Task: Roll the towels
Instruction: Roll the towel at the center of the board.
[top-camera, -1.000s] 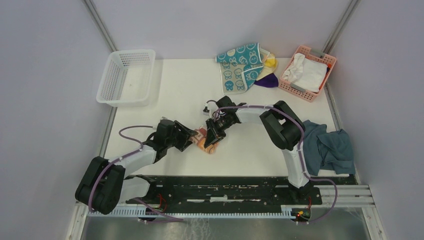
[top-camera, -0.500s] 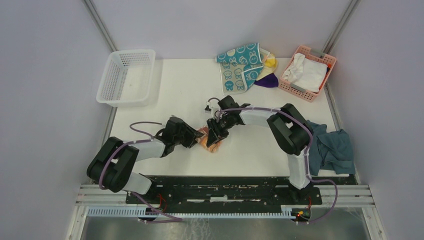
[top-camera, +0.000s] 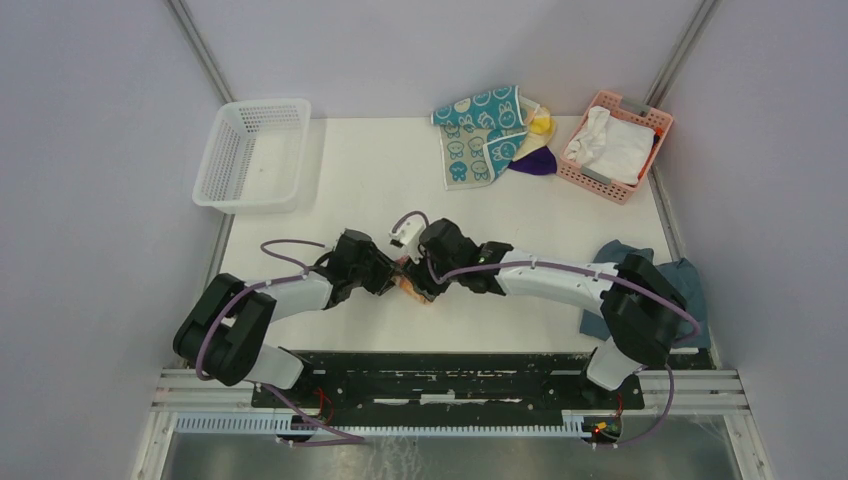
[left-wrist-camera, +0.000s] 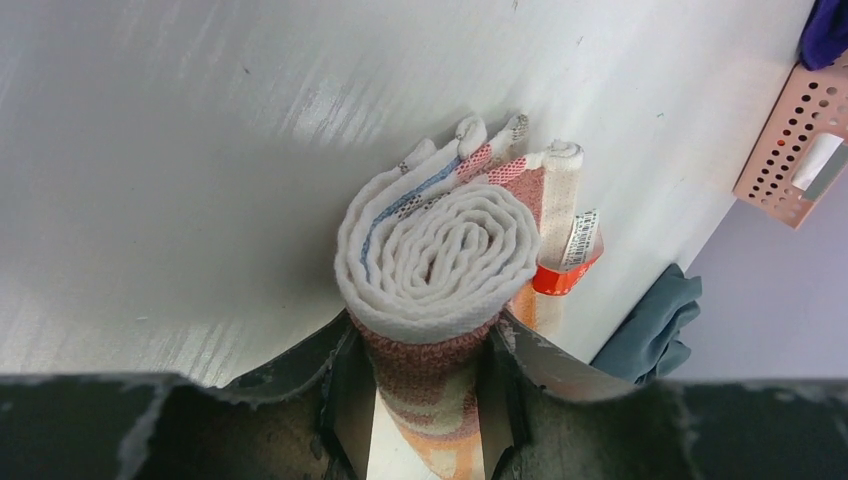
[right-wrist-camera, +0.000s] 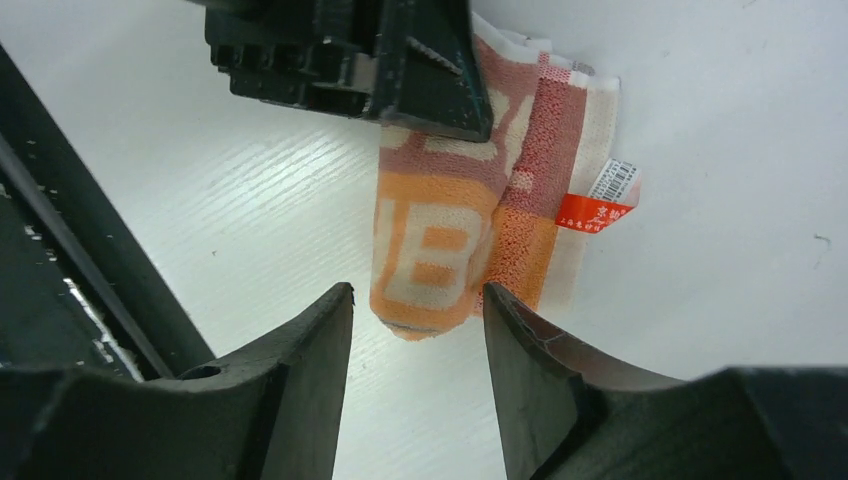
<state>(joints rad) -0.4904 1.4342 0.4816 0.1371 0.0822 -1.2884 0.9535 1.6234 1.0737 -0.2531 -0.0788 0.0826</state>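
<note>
A peach-orange printed towel (left-wrist-camera: 435, 260) lies rolled into a tight coil on the white table (top-camera: 350, 190), with a red tag (right-wrist-camera: 590, 212) on its loose flap. My left gripper (left-wrist-camera: 425, 390) is shut on the roll, one jaw pressed on each side. My right gripper (right-wrist-camera: 417, 292) stands open at the roll's other end (right-wrist-camera: 425, 290), its fingers apart from the cloth. From above, both grippers (top-camera: 392, 278) (top-camera: 420, 283) meet over the roll (top-camera: 413, 291). More towels lie heaped at the back: teal with rabbit faces (top-camera: 480, 125), pale yellow (top-camera: 541, 123), deep purple (top-camera: 536, 163).
A white plastic basket (top-camera: 252, 152) stands at the back left. At the back right a pink basket (top-camera: 640, 118) holds a white cloth (top-camera: 610, 145). A blue-grey cloth (top-camera: 680, 290) lies at the right edge, partly under my right arm.
My right gripper has opened and let go of the roll, and has risen a little. My left gripper has moved in and shut on the roll.
</note>
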